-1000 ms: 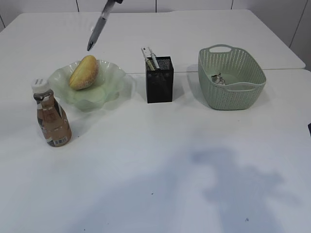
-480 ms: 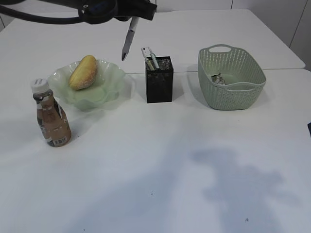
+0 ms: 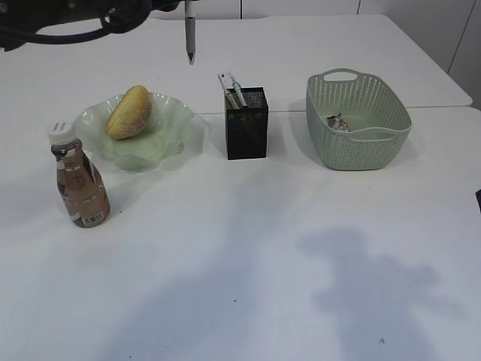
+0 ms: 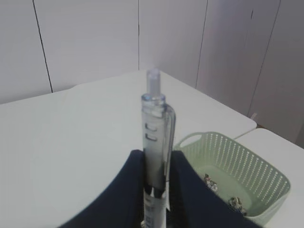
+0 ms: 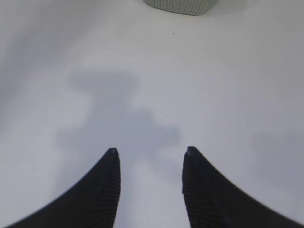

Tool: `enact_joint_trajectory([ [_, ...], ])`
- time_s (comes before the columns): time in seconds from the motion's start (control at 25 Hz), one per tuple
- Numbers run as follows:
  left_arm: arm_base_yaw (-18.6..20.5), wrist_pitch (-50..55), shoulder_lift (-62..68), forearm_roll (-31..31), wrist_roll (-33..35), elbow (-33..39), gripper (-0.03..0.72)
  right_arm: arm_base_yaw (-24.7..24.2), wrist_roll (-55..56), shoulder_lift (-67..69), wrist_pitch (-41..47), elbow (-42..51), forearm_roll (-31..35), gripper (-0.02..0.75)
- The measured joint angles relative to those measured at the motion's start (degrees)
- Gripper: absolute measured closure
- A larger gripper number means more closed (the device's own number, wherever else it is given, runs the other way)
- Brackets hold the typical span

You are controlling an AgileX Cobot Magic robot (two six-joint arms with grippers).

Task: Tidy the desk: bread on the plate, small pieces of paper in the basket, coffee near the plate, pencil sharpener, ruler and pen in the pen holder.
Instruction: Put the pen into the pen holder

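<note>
My left gripper (image 4: 156,164) is shut on a clear pen (image 3: 190,30), which hangs upright, tip down, high above the table to the left of the black mesh pen holder (image 3: 247,124). The pen (image 4: 157,142) stands between the dark fingers in the left wrist view. The holder has a ruler and another item (image 3: 231,89) in it. The bread (image 3: 129,111) lies on the green plate (image 3: 169,131). The coffee bottle (image 3: 79,180) stands in front of the plate at the left. The green basket (image 3: 359,120) holds crumpled paper pieces (image 3: 335,120). My right gripper (image 5: 151,154) is open and empty over bare table.
The left arm (image 3: 68,15) reaches in along the top left edge. The basket (image 4: 237,175) also shows at the lower right of the left wrist view. A seam between two tables (image 3: 443,107) runs behind the basket. The basket's bottom edge (image 5: 180,5) shows at the top of the right wrist view.
My left gripper has swung the pen from a slant to upright and moved it right towards the holder. The right gripper and the table objects have not moved.
</note>
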Motion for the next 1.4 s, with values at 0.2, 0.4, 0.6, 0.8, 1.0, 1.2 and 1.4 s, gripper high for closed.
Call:
enact_joint_trajectory([
  [0.2, 0.00, -6.20, 3.49, 0.00, 0.00, 0.00, 0.610, 0.00, -0.11, 0.00, 0.00, 0.00, 0.00, 0.385],
  [0.4, 0.44, -14.32, 7.75, 0.00, 0.00, 0.00, 0.610, 0.00, -0.74, 0.00, 0.00, 0.00, 0.00, 0.385],
  [0.6, 1.76, -25.07, 12.84, 0.00, 0.00, 0.00, 0.610, 0.00, -1.06, 0.00, 0.00, 0.00, 0.00, 0.385],
  [0.8, 2.40, -29.75, 15.69, -0.11, 0.00, 0.00, 0.610, 0.00, -1.37, 0.00, 0.00, 0.00, 0.00, 0.385],
  [1.0, 2.40, -32.29, 17.47, -0.11, 0.00, 0.00, 0.610, 0.00, -1.37, 0.00, 0.00, 0.00, 0.00, 0.385],
  [1.2, 2.40, -33.25, 18.23, -0.11, 0.00, 0.00, 0.610, 0.00, -1.42, 0.00, 0.00, 0.00, 0.00, 0.385],
  [1.4, 2.40, -33.60, 18.23, 0.00, 0.00, 0.00, 0.610, 0.00, -1.42, 0.00, 0.00, 0.00, 0.00, 0.385],
])
